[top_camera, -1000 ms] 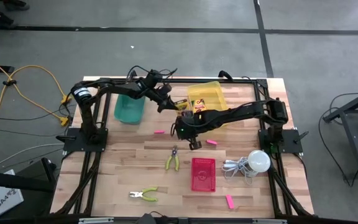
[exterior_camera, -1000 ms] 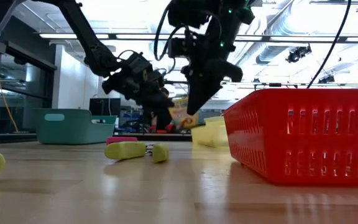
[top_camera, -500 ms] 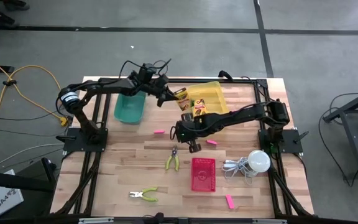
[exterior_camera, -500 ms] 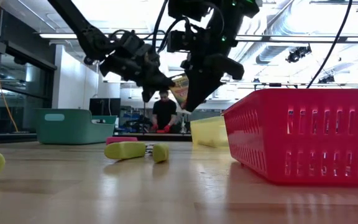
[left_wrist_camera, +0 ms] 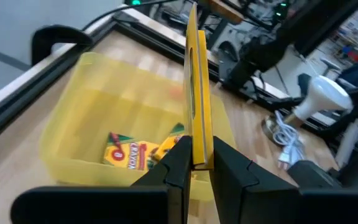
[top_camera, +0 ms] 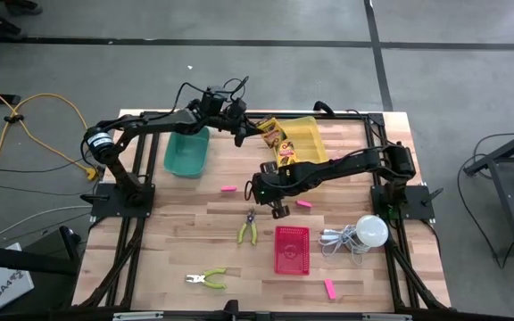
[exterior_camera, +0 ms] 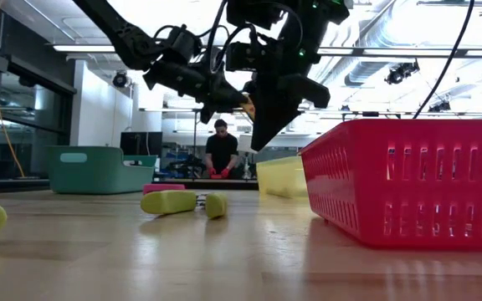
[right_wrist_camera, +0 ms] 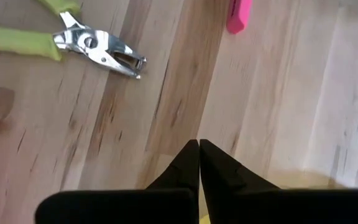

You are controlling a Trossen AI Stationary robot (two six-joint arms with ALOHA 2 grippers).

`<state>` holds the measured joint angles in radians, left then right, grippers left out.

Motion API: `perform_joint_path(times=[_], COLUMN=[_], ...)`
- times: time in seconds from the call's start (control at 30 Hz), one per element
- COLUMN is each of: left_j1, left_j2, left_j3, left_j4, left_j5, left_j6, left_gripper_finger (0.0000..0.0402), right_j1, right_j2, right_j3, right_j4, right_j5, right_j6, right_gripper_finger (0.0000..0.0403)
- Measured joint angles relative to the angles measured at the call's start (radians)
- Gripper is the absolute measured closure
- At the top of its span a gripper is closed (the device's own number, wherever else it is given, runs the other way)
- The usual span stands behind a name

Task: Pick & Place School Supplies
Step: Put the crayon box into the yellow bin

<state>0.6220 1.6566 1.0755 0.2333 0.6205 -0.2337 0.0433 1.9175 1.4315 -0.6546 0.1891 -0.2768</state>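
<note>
Above the desk's far side, your left pincer (left_wrist_camera: 194, 163) grips a crayon box (left_wrist_camera: 196, 87) on edge, just left of the yellow bin (left_wrist_camera: 92, 106); your right pincer (right_wrist_camera: 199, 149) hovers clenched, empty, nearer.

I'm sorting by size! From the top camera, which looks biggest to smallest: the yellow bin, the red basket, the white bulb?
1. Yellow bin, though the arms cover part of it
2. Red basket, clearly smaller
3. White bulb, clearly smallest
</note>
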Motion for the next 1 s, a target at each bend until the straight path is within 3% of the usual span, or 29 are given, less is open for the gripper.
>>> perform_joint_path(times=[0.37, 1.0], left_j1=[0.004, -0.008], left_j2=[0.000, 0.022], left_j3=[0.003, 0.033], left_j4=[0.000, 0.034], left_j5=[-0.096, -0.132], left_j6=[-0.027, -0.103], left_gripper_finger=[0.0361, 0.0361], right_j1=[0.000, 0.001], right_j2=[0.001, -0.063], right_j3=[0.000, -0.002], right_j4=[-0.043, -0.176], right_j5=[0.021, 0.054], right_j6=[0.021, 0.123], right_gripper_finger=[0.0401, 0.0401])
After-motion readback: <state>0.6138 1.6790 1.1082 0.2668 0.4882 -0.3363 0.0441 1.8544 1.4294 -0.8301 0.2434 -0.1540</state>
